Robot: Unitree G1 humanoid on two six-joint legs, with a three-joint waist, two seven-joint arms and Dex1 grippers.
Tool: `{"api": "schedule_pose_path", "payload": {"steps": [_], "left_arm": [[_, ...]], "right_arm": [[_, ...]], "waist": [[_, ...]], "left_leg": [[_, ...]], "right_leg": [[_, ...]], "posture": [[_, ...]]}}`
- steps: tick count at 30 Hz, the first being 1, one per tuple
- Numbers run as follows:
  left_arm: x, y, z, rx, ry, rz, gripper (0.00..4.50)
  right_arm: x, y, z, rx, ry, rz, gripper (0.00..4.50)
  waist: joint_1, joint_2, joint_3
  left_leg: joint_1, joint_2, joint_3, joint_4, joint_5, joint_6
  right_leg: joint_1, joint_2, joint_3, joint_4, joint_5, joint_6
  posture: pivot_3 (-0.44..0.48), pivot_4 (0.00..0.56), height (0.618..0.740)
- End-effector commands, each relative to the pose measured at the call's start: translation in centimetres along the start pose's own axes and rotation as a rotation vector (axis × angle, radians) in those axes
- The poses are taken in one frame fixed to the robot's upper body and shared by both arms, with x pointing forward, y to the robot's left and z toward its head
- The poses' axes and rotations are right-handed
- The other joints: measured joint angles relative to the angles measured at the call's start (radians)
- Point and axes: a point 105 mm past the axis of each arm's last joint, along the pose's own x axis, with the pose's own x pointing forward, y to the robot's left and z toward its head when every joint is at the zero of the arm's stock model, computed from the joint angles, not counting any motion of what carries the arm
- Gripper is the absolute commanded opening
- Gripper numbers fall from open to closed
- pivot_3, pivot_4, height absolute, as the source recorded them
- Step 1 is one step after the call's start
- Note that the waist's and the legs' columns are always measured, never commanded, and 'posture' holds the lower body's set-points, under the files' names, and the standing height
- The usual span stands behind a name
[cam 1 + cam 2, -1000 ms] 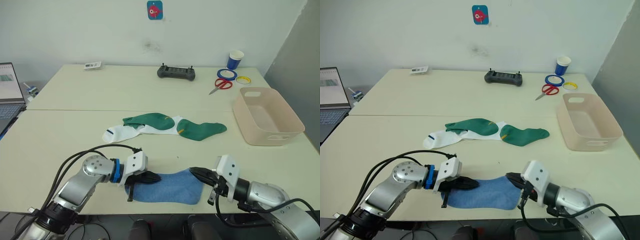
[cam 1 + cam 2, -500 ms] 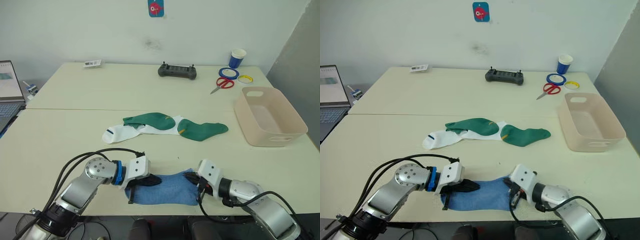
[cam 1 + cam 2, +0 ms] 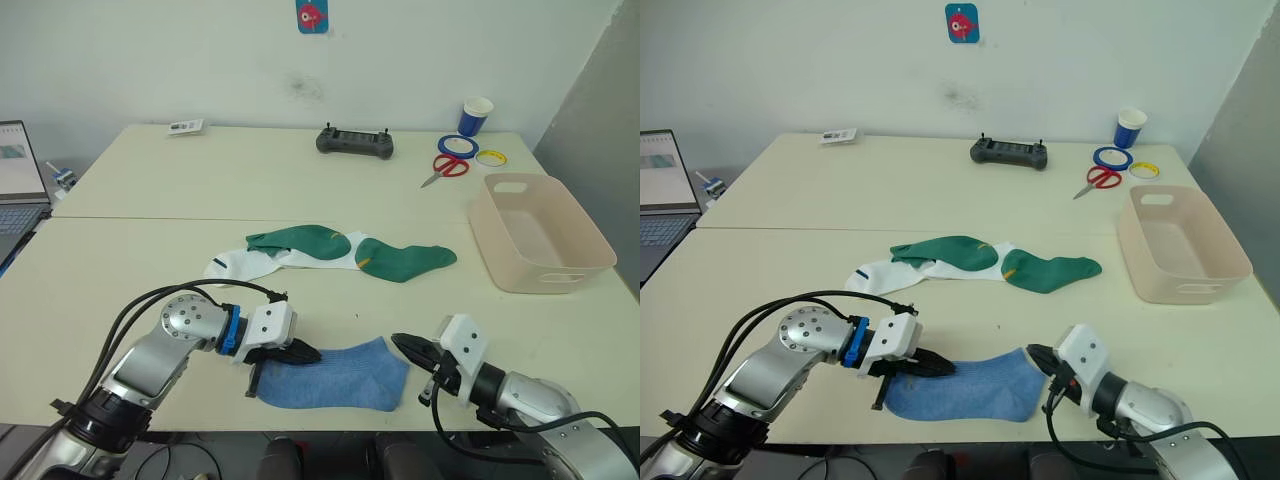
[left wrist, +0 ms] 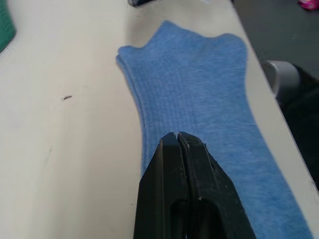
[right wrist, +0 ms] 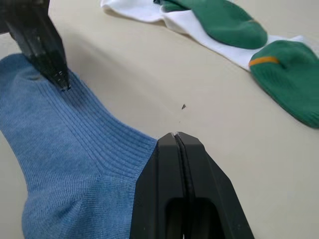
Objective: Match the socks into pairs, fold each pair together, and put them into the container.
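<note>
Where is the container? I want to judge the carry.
The container sits at the table's right edge, right of the green sock and nearer than the scissors.

on the desk (image 3: 150, 260), the flat sock (image 3: 335, 375) lies at 6 o'clock by the near edge. the left gripper (image 3: 300, 352) rests on its 9 o'clock end; the right gripper (image 3: 402, 345) sits just beside its 3 o'clock end. a heap of socks (image 3: 330, 252) lies at centre, behind it. the container (image 3: 540, 245) stands at 3 o'clock. at 1 o'clock lie the scissors (image 3: 443, 168), tape rings (image 3: 470, 152) and cup (image 3: 474, 116); the controller (image 3: 354, 143) lies at 12, the laptop (image 3: 18, 180) at 9.
</note>
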Motion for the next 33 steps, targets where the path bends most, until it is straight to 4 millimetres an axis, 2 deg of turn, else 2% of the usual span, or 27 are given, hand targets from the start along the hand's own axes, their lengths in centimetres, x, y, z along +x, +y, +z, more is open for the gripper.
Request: {"api": "schedule_pose_path", "payload": {"steps": [1, 4, 5, 8, 11, 16, 17, 19, 21, 25, 26, 33], "left_arm": [[0.3, -0.6, -2.1, 0.034, 0.090, -0.014, 0.00], [0.9, -0.1, -4.0, 0.028, 0.140, 0.041, 0.00], [1.0, 0.0, -4.3, 0.036, 0.147, 0.043, 0.00], [1.3, -0.6, -4.2, 0.027, 0.131, 0.031, 0.00], [1.4, -1.1, -4.2, 0.022, 0.128, 0.021, 0.00], [1.4, -1.6, -4.1, 0.023, 0.129, 0.018, 0.00], [1.4, -1.5, -3.9, 0.019, 0.125, 0.024, 0.00], [1.3, -1.2, -3.7, 0.018, 0.116, 0.039, 0.00], [1.3, -0.8, -3.3, 0.019, 0.104, 0.053, 0.00], [1.4, 0.0, -2.2, 0.032, 0.066, 0.080, 0.00], [1.5, 0.2, -1.9, 0.036, 0.056, 0.086, 0.00], [3.3, 2.2, 1.6, 0.055, -0.061, 0.146, 0.00]], "right_arm": [[-0.9, 0.0, 1.7, 0.004, -0.050, -0.031, 0.02], [-1.2, 0.9, 0.8, 0.049, -0.016, -0.022, 0.58], [-1.3, 1.1, 0.5, 0.053, -0.002, -0.023, 0.91], [-0.9, 1.2, -1.8, 0.057, 0.084, -0.065, 1.98], [-0.2, 1.4, -3.1, 0.078, 0.119, -0.085, 2.99], [0.7, 2.1, -4.6, 0.100, 0.161, -0.086, 2.99], [0.7, 2.5, -4.6, 0.098, 0.168, -0.067, 2.80], [0.8, 3.1, -4.8, 0.106, 0.177, -0.036, 2.37], [0.8, 3.3, -4.8, 0.104, 0.178, -0.023, 1.67], [0.4, 2.1, -4.6, 0.096, 0.172, -0.063, 0.18], [0.3, 1.6, -4.5, 0.097, 0.169, -0.078, 0.07], [-1.8, -1.8, -3.5, 0.109, 0.159, -0.176, 0.07]], "waist": [[0.001, 0.000, 0.000], [0.005, 0.001, -0.001], [0.007, 0.001, -0.001], [0.007, 0.003, -0.004], [0.004, 0.005, -0.005], [0.004, 0.007, -0.008], [0.004, 0.007, -0.009], [0.004, 0.007, -0.009], [0.004, 0.007, -0.009], [0.005, 0.007, -0.009], [0.006, 0.007, -0.009], [0.007, 0.006, -0.007]], "left_leg": [[0.000, 0.000, 0.000, 0.000, 0.000, 0.000], [0.000, 0.000, 0.000, 0.000, 0.000, 0.000], [0.001, 0.000, 0.000, 0.000, 0.000, 0.000], [0.002, -0.001, 0.000, 0.001, 0.000, 0.000], [0.004, -0.001, 0.001, 0.001, 0.000, 0.000], [0.005, -0.001, 0.002, 0.001, 0.000, 0.000], [0.005, -0.001, 0.001, 0.001, 0.000, 0.000], [0.005, -0.001, 0.001, 0.000, 0.000, 0.000], [0.005, -0.001, 0.001, 0.000, 0.000, 0.000], [0.005, -0.001, 0.001, 0.000, 0.000, 0.000], [0.005, -0.001, 0.001, 0.001, 0.000, 0.000], [-0.001, -0.003, 0.000, 0.004, 0.000, 0.000]], "right_leg": [[0.000, 0.000, 0.000, 0.000, 0.000, 0.000], [0.001, 0.000, 0.000, 0.000, 0.000, -0.001], [0.001, 0.000, 0.000, 0.000, -0.003, -0.005], [0.002, -0.001, 0.001, 0.000, -0.003, -0.006], [0.004, -0.002, 0.002, 0.000, -0.003, -0.006], [0.005, -0.002, 0.002, 0.000, -0.003, -0.006], [0.005, -0.002, 0.001, 0.000, -0.003, -0.006], [0.005, -0.002, 0.001, 0.000, -0.003, -0.006], [0.005, -0.002, 0.001, 0.000, -0.003, -0.006], [0.005, -0.002, 0.001, 0.000, -0.003, -0.006], [0.005, -0.002, 0.001, 0.000, -0.003, -0.006], [0.004, -0.003, 0.001, -0.001, -0.003, -0.005]], "posture": [[0.000, 0.150, 0.740], [0.000, 0.150, 0.740], [0.000, 0.150, 0.740], [0.000, 0.150, 0.740], [0.000, 0.150, 0.740], [0.000, 0.150, 0.740], [0.000, 0.150, 0.740], [0.000, 0.150, 0.740], [0.000, 0.150, 0.740], [0.000, 0.150, 0.740], [0.000, 0.150, 0.740], [0.000, 0.150, 0.740]]}}
